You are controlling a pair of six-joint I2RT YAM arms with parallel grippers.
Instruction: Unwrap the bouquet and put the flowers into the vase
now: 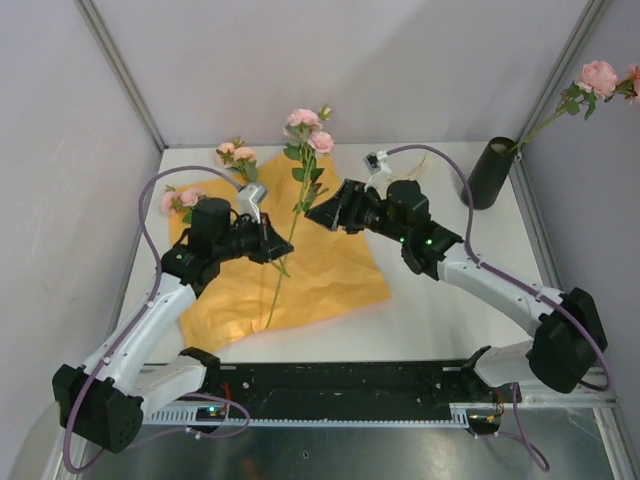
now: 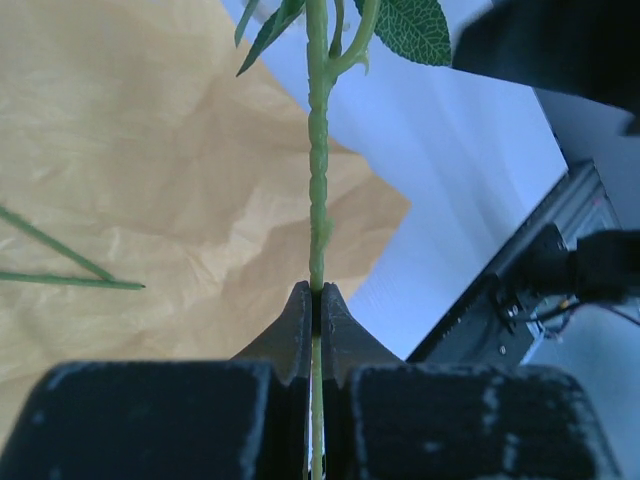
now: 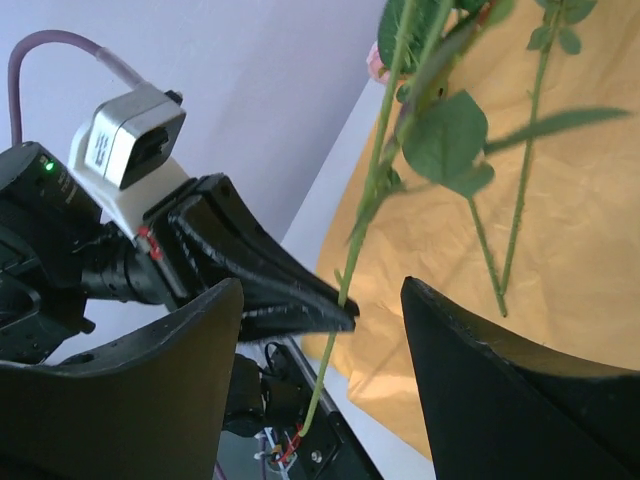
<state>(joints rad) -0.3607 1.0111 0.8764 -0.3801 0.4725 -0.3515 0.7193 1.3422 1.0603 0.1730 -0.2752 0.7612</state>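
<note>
Left end effector (image 1: 276, 246) clamped tight on one flower stem (image 2: 318, 170), held above orange paper (image 1: 330, 275). Right end effector (image 1: 322, 212) wide open near that stem, holding nothing. Other flowers (image 1: 236, 153) lie at paper's far edge. Vase (image 1: 490, 175) stands far right on surface (image 1: 430, 310), one flower in it.

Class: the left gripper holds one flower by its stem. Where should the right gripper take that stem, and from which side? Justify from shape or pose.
Best taken on the bare stem just above the left gripper, below the leaves. Come from the right, opposite that arm, with the open right gripper straddling it crosswise. The stem is thin and straight there; higher up, leaves would get caught.
</note>
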